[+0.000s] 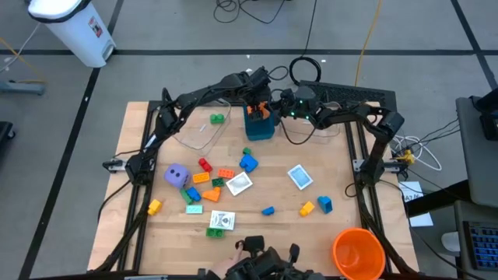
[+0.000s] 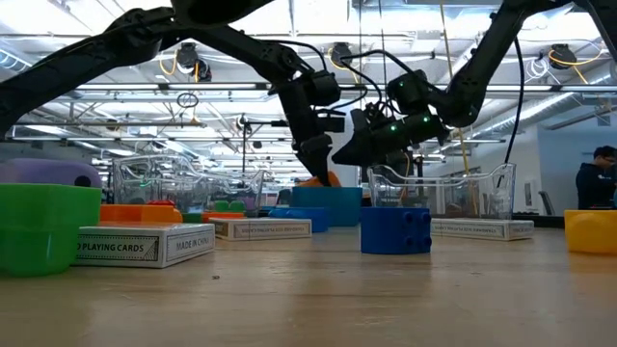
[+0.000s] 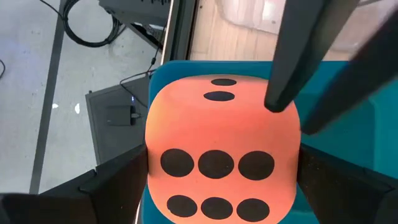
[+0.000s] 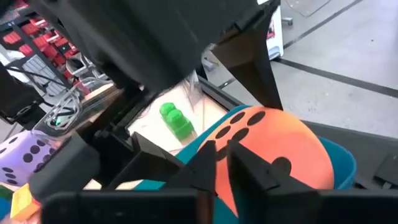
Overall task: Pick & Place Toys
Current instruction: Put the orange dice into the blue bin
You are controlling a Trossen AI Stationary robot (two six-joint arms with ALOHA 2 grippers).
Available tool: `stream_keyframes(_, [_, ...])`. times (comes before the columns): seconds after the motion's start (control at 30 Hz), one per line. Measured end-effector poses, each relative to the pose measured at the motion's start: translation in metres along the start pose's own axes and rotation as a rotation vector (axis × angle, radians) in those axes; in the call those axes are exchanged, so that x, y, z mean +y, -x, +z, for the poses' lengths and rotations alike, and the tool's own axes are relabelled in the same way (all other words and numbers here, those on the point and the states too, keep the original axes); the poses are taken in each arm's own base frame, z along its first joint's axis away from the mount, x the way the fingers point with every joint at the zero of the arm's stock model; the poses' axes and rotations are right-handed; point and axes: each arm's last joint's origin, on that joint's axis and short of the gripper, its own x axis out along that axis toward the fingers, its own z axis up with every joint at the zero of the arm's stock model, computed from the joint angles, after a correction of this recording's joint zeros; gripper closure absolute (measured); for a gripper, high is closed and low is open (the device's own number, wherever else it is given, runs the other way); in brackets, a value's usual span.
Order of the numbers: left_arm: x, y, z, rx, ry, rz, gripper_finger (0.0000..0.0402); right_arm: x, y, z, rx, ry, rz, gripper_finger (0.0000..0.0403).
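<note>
High view: both arms meeting over the blue box [image 1: 260, 127] at the table's far edge. Left gripper [image 1: 258, 106] directly above the box, orange die [image 1: 263, 114] showing at the box mouth. Right gripper [image 1: 286, 109] reaching in from the box's right side. Toys scattered mid-table: purple die [image 1: 177, 175], blue brick [image 1: 248, 162], white picture card [image 1: 299, 176], green brick [image 1: 216, 118] inside a clear tub [image 1: 198, 132]. Big orange cup [image 1: 359, 253] at the near right corner.

Low view: two grippers crowded above the box [image 2: 328, 204], orange just visible between them. Hard to separate which fingers belong to which arm here.

Left wrist view: orange die [image 3: 221, 149] filling the frame, sitting in the box [image 3: 168, 81], six-dot face up toward the camera. Left fingers [image 3: 112, 186] spread wide either side, gripping it. Dark right-arm finger [image 3: 298, 56] close above the die's top edge, possibly pressing on it.

Right wrist view: right fingertips [image 4: 214, 165] drawn together with only a sliver between, tips at the die [image 4: 273, 149], nothing clamped. Green brick [image 4: 176, 122] beyond in the tub.

Step in hand, judged: seating the die in the box. Best done with a straight downward nudge from closed tips, left jaws opened wider and lifted clear vertically to avoid dragging the die back out or tipping the box.
</note>
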Motion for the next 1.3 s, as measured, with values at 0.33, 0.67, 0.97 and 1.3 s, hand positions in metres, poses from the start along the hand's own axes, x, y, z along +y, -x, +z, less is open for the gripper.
stream_keyframes(0.33, [-0.003, 0.000, 0.002, -0.006, -0.045, 0.009, 0.0023, -0.001, 0.001, 0.003, -0.025, 0.001, 0.002, 0.0401])
stream_keyframes(0.67, [-0.007, 0.001, 0.007, -0.033, -0.060, 0.018, 0.0023, -0.002, 0.001, 0.002, -0.017, -0.001, 0.001, 0.0402])
stream_keyframes(0.97, [-0.007, 0.014, 0.012, -0.059, -0.071, 0.057, 0.0023, -0.005, 0.002, 0.001, 0.004, -0.012, -0.019, 0.0403])
stream_keyframes(1.3, [-0.014, 0.024, 0.018, -0.086, -0.099, 0.060, 0.0023, -0.007, 0.002, -0.001, 0.020, -0.021, -0.052, 0.0403])
